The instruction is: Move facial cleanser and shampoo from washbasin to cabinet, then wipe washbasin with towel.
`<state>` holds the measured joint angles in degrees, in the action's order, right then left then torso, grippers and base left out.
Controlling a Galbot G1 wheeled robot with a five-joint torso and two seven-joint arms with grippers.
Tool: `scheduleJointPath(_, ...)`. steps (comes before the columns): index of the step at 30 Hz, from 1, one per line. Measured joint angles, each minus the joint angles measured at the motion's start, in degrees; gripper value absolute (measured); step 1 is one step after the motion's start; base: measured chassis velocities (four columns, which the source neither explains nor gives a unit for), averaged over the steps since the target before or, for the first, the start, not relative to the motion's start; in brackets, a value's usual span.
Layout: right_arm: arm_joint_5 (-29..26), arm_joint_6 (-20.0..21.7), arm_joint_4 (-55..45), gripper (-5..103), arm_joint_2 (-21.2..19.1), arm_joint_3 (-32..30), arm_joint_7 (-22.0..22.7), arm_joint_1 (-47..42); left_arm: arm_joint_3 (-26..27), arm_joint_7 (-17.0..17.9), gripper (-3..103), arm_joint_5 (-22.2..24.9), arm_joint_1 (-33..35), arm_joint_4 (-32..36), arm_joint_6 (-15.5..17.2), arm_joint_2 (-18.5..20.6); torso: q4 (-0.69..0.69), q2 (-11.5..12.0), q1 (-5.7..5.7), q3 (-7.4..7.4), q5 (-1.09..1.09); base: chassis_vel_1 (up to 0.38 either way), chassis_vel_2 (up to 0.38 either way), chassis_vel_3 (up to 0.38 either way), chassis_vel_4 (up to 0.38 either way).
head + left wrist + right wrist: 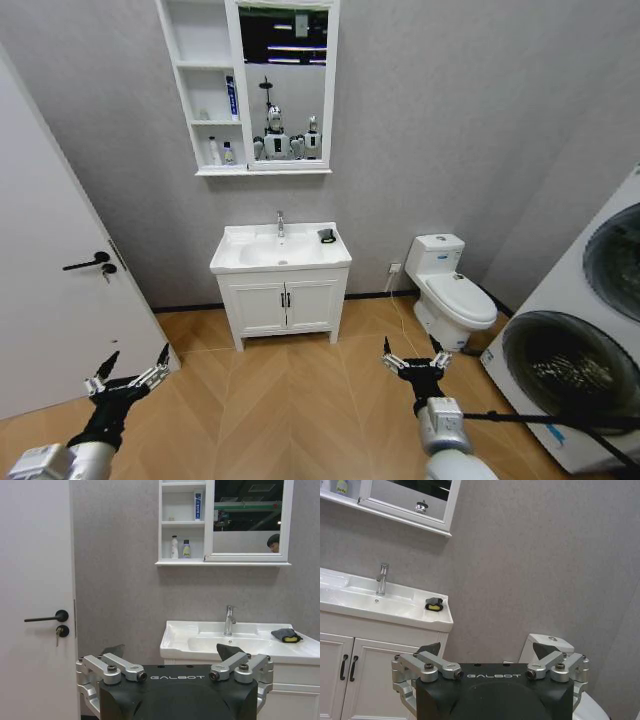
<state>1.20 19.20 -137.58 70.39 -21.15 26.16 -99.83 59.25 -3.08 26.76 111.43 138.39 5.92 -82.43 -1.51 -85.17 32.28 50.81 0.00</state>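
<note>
I am holding my left pincer (128,371) high above the wood floor (290,400), fingers spread wide, gripping nothing. A white door (50,280) with a black handle is standing just to its left. Well ahead of this pincer and up on the wall, the cabinet (205,90) is hanging with its three open shelves joined to a mirror (285,85). A blue-and-white tube (198,506) is standing on the middle shelf; a white bottle (174,547) and a smaller green-tinted bottle (186,549) are standing side by side on the lowest shelf.

Ahead of and between my two pincers, the washbasin (240,258) is sitting on a white two-door vanity (285,305), with a chrome tap (280,223) at the back edge. The towel (327,236) is lying on the rim at the basin's right rear corner, dark with a yellow patch, well apart from both pincers.

I am holding my right pincer (416,357) high above the floor too, fingers spread, empty. A white toilet (452,290) is standing just ahead of it and slightly to the right. Further right, two stacked drum machines (585,340) are lining the wall.
</note>
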Motion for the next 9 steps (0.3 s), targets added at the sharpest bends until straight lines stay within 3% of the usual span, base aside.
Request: scheduleJointPath(9, 0.00, 0.04, 0.00, 100, -0.01, 0.00, 0.03, 0.00, 0.00, 0.00, 100, 0.00, 0.00, 0.00, 0.00, 0.00, 0.00, 0.00, 0.00, 0.00, 0.00, 0.000, 0.000, 0.000, 0.000)
